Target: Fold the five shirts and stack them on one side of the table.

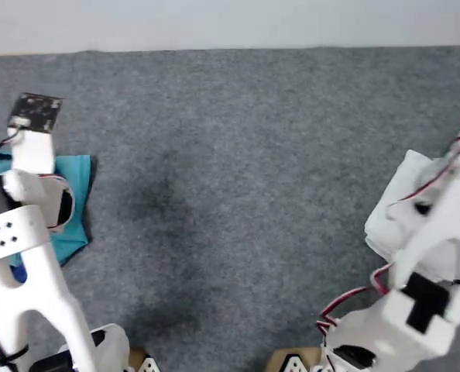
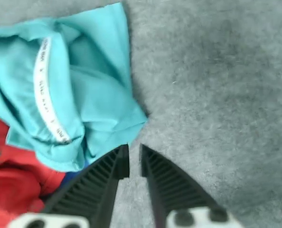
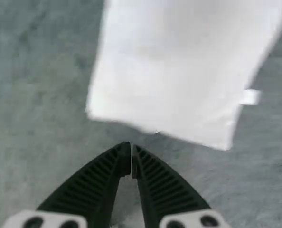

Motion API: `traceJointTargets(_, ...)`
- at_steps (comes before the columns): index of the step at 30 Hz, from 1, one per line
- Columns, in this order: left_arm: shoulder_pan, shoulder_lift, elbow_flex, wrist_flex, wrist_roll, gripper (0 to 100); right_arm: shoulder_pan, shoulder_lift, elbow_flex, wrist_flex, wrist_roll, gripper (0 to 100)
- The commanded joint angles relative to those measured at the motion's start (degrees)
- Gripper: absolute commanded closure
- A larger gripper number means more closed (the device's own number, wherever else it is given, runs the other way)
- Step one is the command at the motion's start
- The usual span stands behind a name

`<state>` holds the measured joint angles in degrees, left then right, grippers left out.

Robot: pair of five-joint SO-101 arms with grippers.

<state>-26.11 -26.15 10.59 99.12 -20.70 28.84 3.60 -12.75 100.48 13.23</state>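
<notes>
A crumpled teal shirt (image 2: 84, 95) lies on the grey table (image 1: 238, 194) at its left edge, partly under the left arm (image 1: 29, 232). A red shirt (image 2: 13, 190) lies beside it, with a sliver of blue cloth (image 2: 72, 176) between them. My left gripper (image 2: 130, 154) hangs slightly open and empty just off the teal shirt's corner, over bare table. At the right edge rests a folded white shirt (image 1: 404, 201), partly covered by the right arm (image 1: 431, 256). My right gripper (image 3: 130, 148) is shut with nothing in it, just short of the white shirt's (image 3: 179, 71) folded edge.
The grey felt surface stretches wide between the two arms. A pale wall (image 1: 230, 23) borders the table's far edge. A small dark circuit board (image 1: 35, 112) sits at the far end of the left arm.
</notes>
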Motion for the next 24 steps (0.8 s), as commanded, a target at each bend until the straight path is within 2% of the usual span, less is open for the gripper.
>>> traceJointTargets(1, -3.3, -0.9, -2.1, -1.6, -1.7, 82, -5.3, -8.2, 10.4, 2.3, 1.0, 98.9)
traceJointTargets(6, -9.0, -0.3, -1.6, -8.2, -10.2, 78, -10.7, -14.5, 23.4, 1.9, 0.9, 98.9)
traceJointTargets(11, -11.6, 9.1, -2.8, -14.2, -14.9, 77, -13.1, -15.4, 28.0, 1.9, -0.9, 98.8)
traceJointTargets(18, -11.9, 23.2, -9.3, -21.0, -16.3, 77, -13.1, -15.4, 28.1, 1.9, -3.1, 98.8)
traceJointTargets(24, -11.9, 34.5, -10.2, -27.0, -15.9, 80, -13.1, -15.4, 28.1, 2.0, -3.1, 98.8)
